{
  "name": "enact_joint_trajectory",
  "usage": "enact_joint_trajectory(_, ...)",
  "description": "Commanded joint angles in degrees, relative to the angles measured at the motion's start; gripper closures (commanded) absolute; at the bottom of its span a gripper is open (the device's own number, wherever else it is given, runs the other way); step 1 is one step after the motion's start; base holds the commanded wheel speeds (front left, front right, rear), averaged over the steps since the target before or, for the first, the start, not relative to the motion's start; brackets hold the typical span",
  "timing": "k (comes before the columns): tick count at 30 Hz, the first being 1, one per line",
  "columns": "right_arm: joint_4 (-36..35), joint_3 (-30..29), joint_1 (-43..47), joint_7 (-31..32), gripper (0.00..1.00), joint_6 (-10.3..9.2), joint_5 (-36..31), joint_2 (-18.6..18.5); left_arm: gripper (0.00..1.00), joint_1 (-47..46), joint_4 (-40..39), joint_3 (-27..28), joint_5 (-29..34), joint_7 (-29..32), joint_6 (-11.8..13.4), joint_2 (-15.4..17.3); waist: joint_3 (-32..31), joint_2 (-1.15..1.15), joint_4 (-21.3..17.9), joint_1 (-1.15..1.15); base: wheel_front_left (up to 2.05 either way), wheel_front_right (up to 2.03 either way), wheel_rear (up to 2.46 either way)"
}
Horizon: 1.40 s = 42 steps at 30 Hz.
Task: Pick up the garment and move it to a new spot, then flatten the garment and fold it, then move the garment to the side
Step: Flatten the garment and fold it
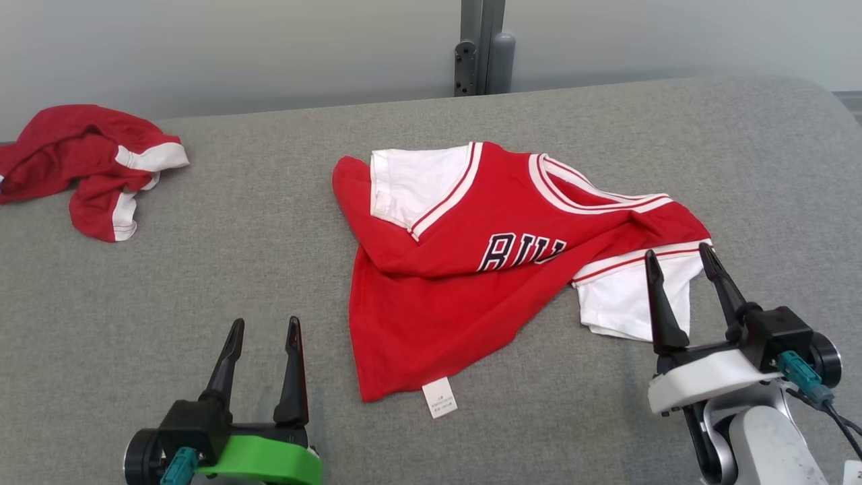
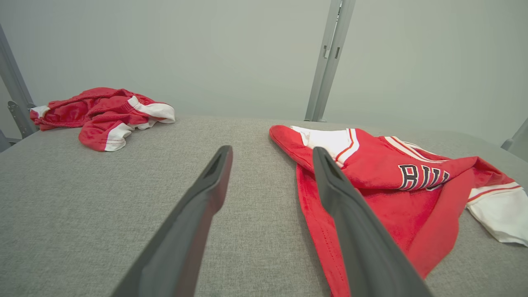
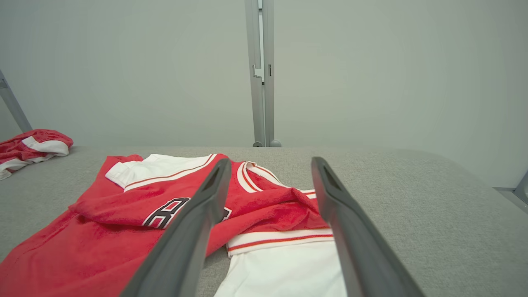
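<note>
**Crumpled cloth [image 1: 87,165], pad [image 1: 202,283], post [image 1: 481,47]**

The red cloth with white trim lies bunched on the grey pad, far ahead and well left of the left jaws. The grey post stands beyond the pad's far edge, ahead between both pairs of jaws, against a pale wall [image 1: 269,47].

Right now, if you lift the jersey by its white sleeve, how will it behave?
Probably floppy: the jersey already lies creased and folded over itself, so it should drape and hang from the sleeve. Likely light, since the cloth looks thin. Pushed, it may bunch rather than slide, because the grey surface looks like rough fabric.
</note>
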Motion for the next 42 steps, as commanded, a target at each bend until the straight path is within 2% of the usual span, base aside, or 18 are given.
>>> enact_joint_trajectory(1,-0.92,-0.44,1.36,-0.18,0.00,-0.08,0.95,-0.08,0.00,1.21,-0.30,0.18,0.03,0.04,-0.17,0.15,-0.49,0.00,-0.20,0.00,0.00,0.00,0.00)
enact_joint_trajectory(11,-0.73,1.14,3.70,-0.18,0.00,-0.08,4.68,0.05,0.00,2.97,-0.51,0.09,-0.93,0.04,0.01,0.15,-1.39,0.00,-0.16,0.00,0.00,0.00,0.00)
enact_joint_trajectory(22,0.36,2.25,3.69,-0.19,0.00,-0.08,4.86,0.06,0.00,3.41,0.20,-0.43,-0.62,0.04,0.45,0.15,-2.37,0.00,0.29,0.00,0.00,0.00,0.00)
enact_joint_trajectory(26,0.44,2.59,3.98,-0.19,0.00,-0.08,4.70,0.06,0.00,3.87,3.08,-1.74,-0.75,0.04,-0.10,0.14,-2.54,0.00,0.16,0.00,0.00,0.00,0.00)
enact_joint_trajectory(34,0.73,3.08,3.88,-0.19,0.00,-0.08,4.12,0.05,0.00,2.22,12.63,-8.38,-9.29,4.13,-2.70,0.16,-2.16,0.00,-1.54,0.00,0.00,0.00,0.00)
enact_joint_trajectory(42,1.06,3.58,2.67,-0.19,0.00,-0.08,3.91,0.06,0.00,-1.59,18.82,-10.75,-14.42,5.22,-1.60,0.17,-0.57,0.00,-5.19,0.00,0.00,0.00,0.00)
